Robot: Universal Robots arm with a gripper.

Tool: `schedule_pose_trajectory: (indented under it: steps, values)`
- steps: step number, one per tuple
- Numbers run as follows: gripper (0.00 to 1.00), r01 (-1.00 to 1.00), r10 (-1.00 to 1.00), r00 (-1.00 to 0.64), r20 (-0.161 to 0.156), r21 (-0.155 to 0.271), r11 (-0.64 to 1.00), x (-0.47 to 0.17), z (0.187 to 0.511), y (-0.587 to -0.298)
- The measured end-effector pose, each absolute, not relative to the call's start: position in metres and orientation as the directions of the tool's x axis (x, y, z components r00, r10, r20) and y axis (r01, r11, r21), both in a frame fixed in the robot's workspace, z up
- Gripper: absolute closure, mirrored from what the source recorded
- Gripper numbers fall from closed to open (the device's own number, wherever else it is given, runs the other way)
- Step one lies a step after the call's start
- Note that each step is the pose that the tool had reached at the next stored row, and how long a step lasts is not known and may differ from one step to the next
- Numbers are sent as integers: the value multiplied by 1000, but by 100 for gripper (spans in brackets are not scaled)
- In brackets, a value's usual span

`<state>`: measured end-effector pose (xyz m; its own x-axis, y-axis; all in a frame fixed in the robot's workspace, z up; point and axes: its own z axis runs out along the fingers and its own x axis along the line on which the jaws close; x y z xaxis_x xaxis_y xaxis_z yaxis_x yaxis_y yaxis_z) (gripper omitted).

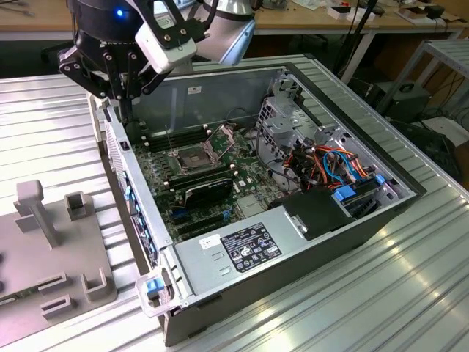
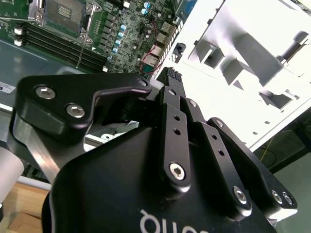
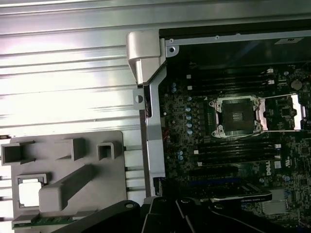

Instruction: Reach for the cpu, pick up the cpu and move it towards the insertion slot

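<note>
So the cpu (image 3: 30, 192) is sitting flat in a square pocket of the grey plastic fixture (image 3: 112, 170), pale face up. The fixture lies on the ribbed metal table (image 3: 63, 87) just beside the open computer case (image 3: 150, 121). Nothing is touching the chip, so I'd call this the reach step, with the pick-up not yet done. The gripper (image 1: 117, 77) isn't carrying the cpu. In the exterior view it hangs high over the case's wall on the exterior view's left, nearer the case than the chip's pocket. How far open it is, I honestly can't tell from these angles. The socket (image 3: 236, 115) is well apart from the chip, over on the green board (image 3: 194, 141) inside the case. It has a shiny frame and a dark centre, and looks empty as far as I can see. My take on what the grab calls for is getting square over that pocket and coming straight down. The chip is thin, with pocket walls close around it and upright posts nearby to bump into, so there's not much slack for a crooked approach.
</note>
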<state>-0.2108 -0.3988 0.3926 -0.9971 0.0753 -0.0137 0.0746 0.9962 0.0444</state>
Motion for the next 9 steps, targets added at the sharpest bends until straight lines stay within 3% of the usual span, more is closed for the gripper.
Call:
schedule_pose_trajectory:
  steps: [9]
  values:
    - [89,75,75,-997,-12,44,996,-220,392,-399]
